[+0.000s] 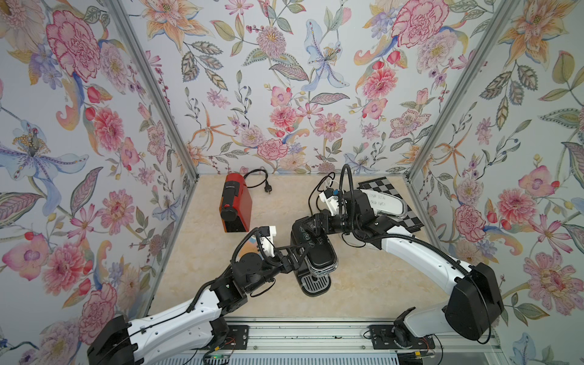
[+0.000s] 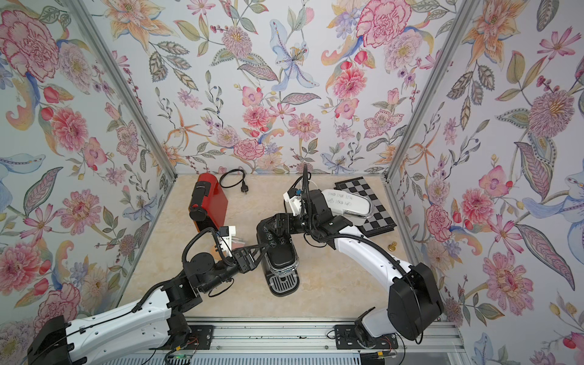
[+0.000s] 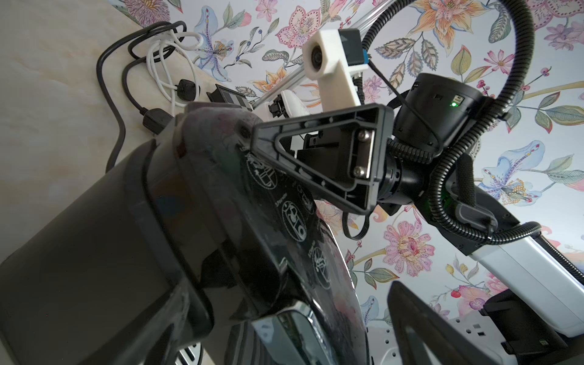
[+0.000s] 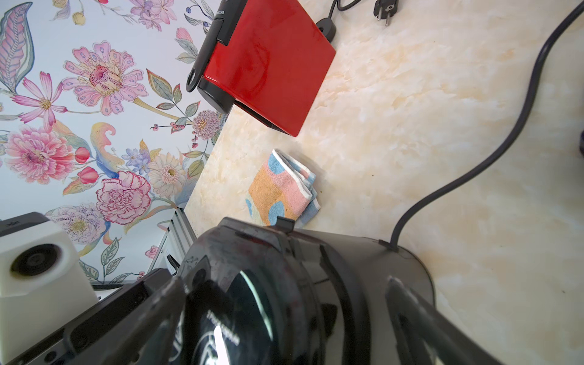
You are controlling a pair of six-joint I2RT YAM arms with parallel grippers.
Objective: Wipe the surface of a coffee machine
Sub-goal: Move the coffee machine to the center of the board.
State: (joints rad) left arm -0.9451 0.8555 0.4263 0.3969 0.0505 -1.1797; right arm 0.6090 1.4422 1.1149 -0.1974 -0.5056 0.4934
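Arms (image 1: 177,319), black coffee machine (image 1: 320,256) lengthwise front-back, tray (image 1: 314,282) robotward

Cloth (image 4: 281,189) edge left of the black coffee machine (image 4: 316,268)

Black coffee machine (image 1: 317,264) upright, folded cloth (image 4: 281,186) beside

Both top views look steeply down from above the front rail (image 1: 300,335) onto the whole table (image 1: 379,284), almost identically. Both wrist cameras sit close against the black coffee machine (image 3: 110,252), shared by all views: left faces the right arm (image 3: 531,268), right faces the red machine (image 4: 271,69).
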